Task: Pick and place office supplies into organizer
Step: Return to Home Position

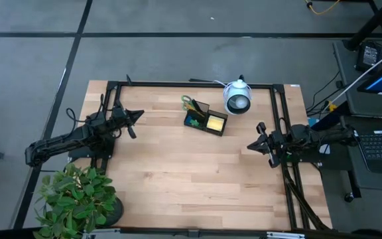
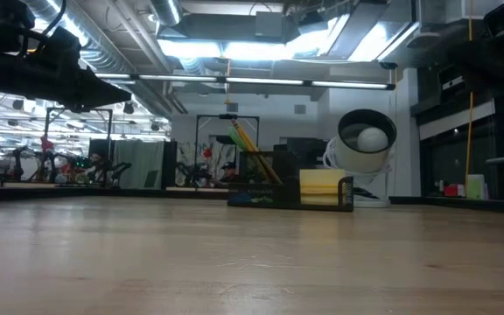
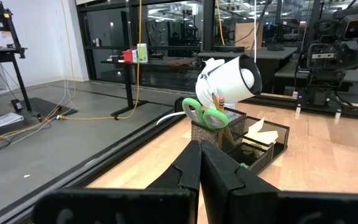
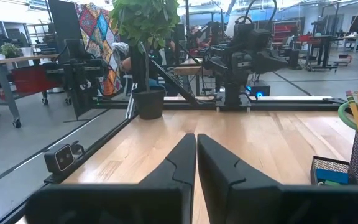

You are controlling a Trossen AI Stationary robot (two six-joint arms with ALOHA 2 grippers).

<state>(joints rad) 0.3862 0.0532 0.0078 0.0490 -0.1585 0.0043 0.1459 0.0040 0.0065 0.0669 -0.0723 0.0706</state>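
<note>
The black mesh organizer (image 1: 205, 119) stands on the wooden table toward its far edge. Green-handled scissors (image 3: 205, 114) and pencils (image 2: 244, 140) stick up out of its taller section, and a yellow sticky-note pad (image 1: 215, 122) sits in the lower compartment. My left gripper (image 1: 138, 115) is pulled back at the table's left side, shut, pointing level toward the organizer. My right gripper (image 1: 251, 145) is pulled back at the right side, shut and pointing level. Each wrist view shows its own fingertips (image 3: 200, 149) (image 4: 195, 138) closed with nothing between them.
A white desk lamp stands just right of the organizer at the far edge. A potted plant (image 1: 78, 199) sits at the near left corner. A black frame (image 1: 191, 84) runs along the table's far edge and sides. Bare wood lies between the arms.
</note>
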